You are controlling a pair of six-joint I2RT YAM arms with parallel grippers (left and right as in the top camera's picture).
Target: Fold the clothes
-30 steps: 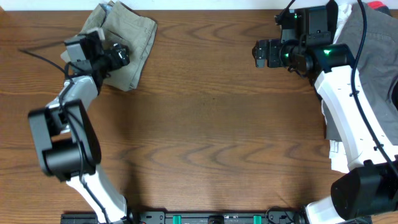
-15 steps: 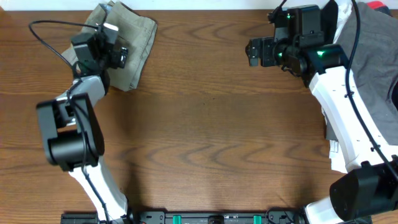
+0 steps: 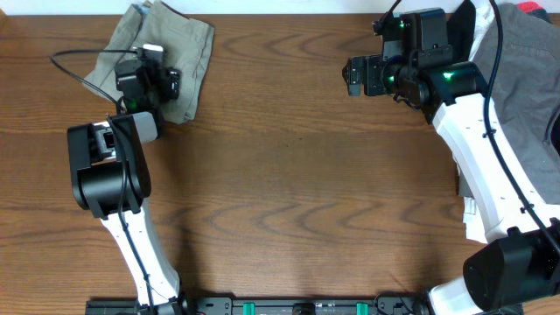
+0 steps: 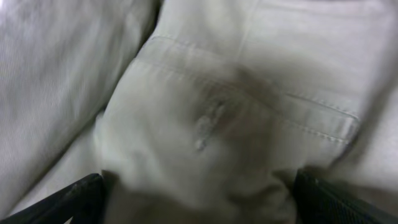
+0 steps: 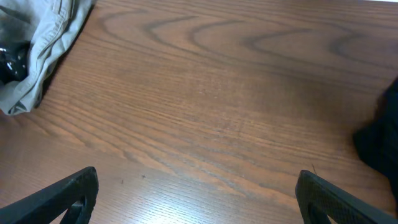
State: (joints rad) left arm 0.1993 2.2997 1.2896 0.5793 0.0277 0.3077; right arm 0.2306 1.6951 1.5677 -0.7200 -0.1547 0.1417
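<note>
The khaki-green shorts [image 3: 185,48] lie folded in a bundle at the table's back left. My left gripper [image 3: 166,83] sits on their near edge. In the left wrist view the shorts [image 4: 211,112] fill the frame, showing a seam and a pocket edge, and the cloth bulges between the wide-apart fingers of my left gripper [image 4: 199,202]. My right gripper [image 3: 354,76] hangs open and empty over bare wood at the back right. In the right wrist view its fingers [image 5: 199,196] are spread wide and the shorts [image 5: 43,37] show at far left.
A heap of grey garments [image 3: 525,61] lies at the right edge, with white cloth [image 3: 472,214] lower down and something red [image 3: 535,7] in the corner. A black garment [image 5: 380,137] shows at the right of the right wrist view.
My left arm has turned and lowered, bringing its gripper onto the shorts' near edge. The shorts have shifted slightly left. My right gripper has drifted a little left.
</note>
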